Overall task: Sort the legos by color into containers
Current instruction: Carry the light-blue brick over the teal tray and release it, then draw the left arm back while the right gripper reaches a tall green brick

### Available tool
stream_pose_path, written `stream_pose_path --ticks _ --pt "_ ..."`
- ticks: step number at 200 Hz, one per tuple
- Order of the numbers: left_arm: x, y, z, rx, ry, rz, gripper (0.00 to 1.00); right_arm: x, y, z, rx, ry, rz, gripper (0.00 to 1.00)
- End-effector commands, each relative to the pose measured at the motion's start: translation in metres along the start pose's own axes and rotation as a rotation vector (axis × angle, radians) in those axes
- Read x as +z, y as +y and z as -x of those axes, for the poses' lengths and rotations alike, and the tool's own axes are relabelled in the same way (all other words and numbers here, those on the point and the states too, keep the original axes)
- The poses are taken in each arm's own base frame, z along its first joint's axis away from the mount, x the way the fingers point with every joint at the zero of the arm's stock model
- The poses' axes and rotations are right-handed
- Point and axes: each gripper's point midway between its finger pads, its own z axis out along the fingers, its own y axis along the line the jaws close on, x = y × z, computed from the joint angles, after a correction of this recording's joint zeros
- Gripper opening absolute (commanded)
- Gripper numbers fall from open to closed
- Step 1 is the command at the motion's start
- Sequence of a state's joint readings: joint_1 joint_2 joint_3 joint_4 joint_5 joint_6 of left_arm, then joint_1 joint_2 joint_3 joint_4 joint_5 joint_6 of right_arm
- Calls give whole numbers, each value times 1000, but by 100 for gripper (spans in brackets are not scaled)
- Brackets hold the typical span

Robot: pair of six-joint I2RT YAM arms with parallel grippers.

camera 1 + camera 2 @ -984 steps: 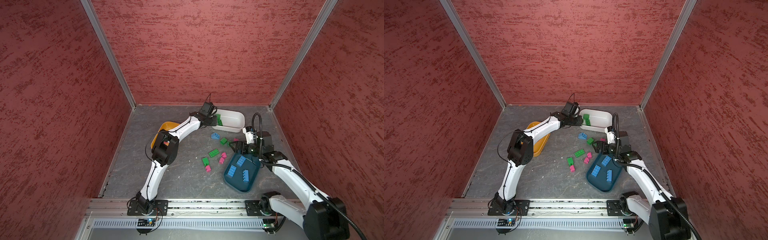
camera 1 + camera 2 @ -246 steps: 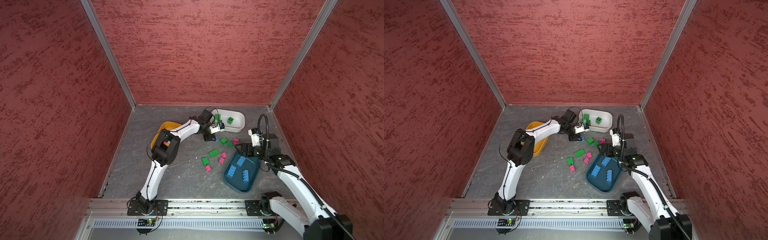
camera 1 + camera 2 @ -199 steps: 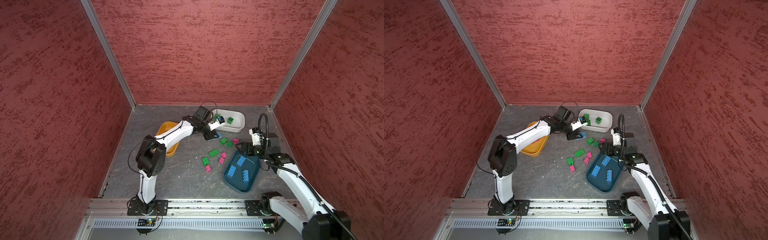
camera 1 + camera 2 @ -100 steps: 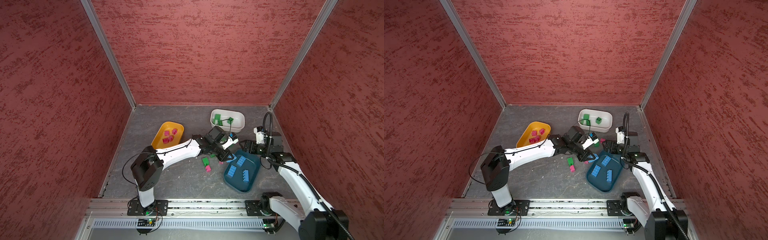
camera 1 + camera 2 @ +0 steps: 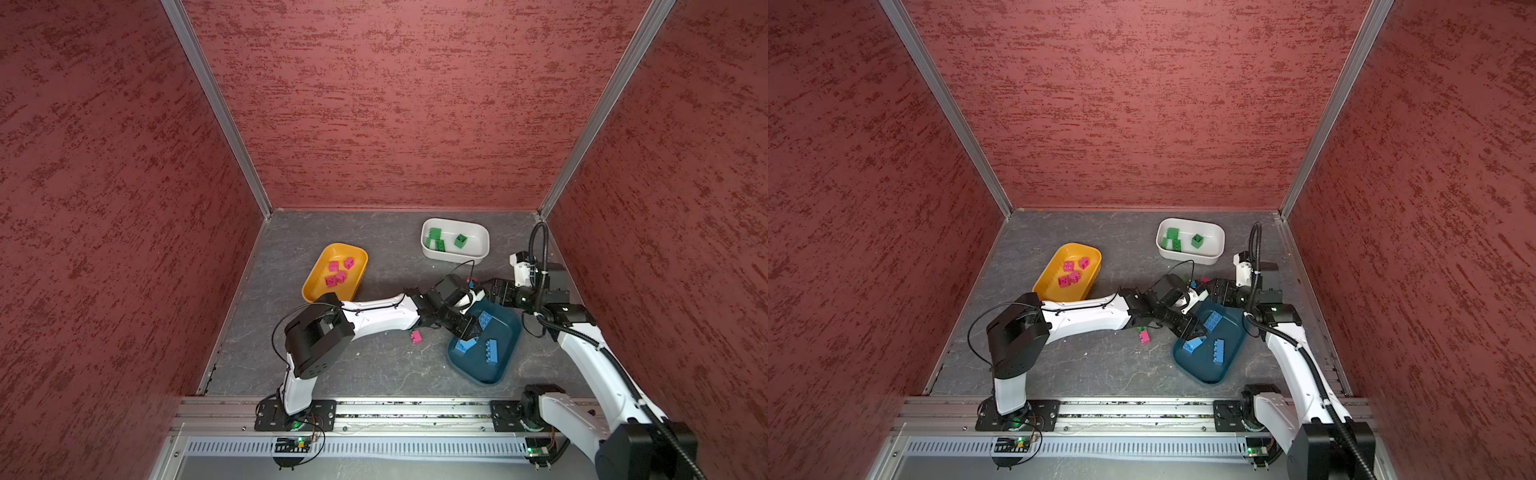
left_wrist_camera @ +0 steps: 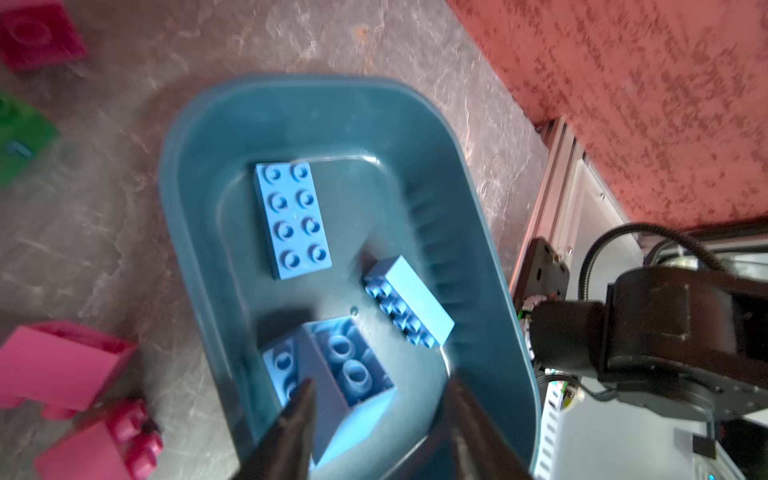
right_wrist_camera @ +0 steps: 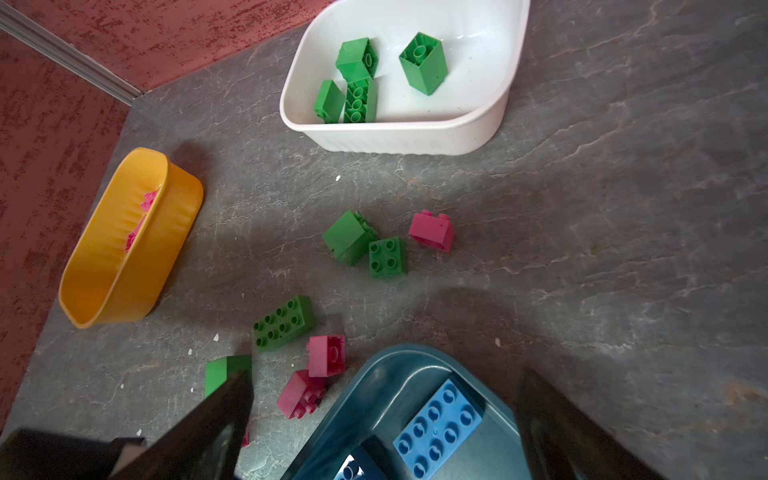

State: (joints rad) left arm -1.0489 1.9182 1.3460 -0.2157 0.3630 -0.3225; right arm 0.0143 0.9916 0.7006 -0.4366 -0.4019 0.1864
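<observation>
Red walls ring the gray tabletop (image 5: 374, 365), where the left end effector (image 6: 380, 382) hangs partly open over the teal bin (image 6: 440, 232), a blue brick (image 6: 349, 411) tipped and seemingly loose between its jaws, and the empty, wide-open right end effector (image 7: 386, 376) nearby might bump it.

Floor: my grey, stone-veined bench top (image 5: 374, 365), with a few white specks (image 7: 215, 337) on it.
Walls: my red, rough-textured panels (image 5: 395, 104) on three sides.
Corners: bare aluminium posts (image 5: 216, 108).
Front edge: metal rail (image 5: 415, 409), with a slotted strip (image 5: 395, 448) just in front.
</observation>
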Motion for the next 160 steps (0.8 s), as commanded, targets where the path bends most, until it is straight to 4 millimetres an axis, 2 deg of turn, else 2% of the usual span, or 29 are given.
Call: stream_pose_path --ticks 1,33,40,59,81,113,134,154,160 --pt "-19 -2 9 -6 -37 -8 65 -5 22 10 -39 -27 104 99" --pt "-57 1 6 -24 -43 -17 71 -3 40 9 -17 -5 212 99" --pt "-67 3 4 -26 -41 -15 76 -2 44 9 -16 1 233 99" --pt "-97 15 -4 -44 -31 7 81 -1 55 9 -9 11 271 98" --pt "-138 38 -12 -105 -63 36 83 6 77 4 -22 52 307 97" --pt "-193 77 -32 -233 -131 84 89 29 110 -22 -76 149 292 96" --pt "-221 99 -41 -309 -190 105 92 44 132 -41 -113 209 278 96" --pt "-238 117 -48 -384 -240 109 95 57 146 -54 -134 248 255 95" --pt "-242 122 -50 -405 -253 111 100 60 150 -58 -135 255 253 94"
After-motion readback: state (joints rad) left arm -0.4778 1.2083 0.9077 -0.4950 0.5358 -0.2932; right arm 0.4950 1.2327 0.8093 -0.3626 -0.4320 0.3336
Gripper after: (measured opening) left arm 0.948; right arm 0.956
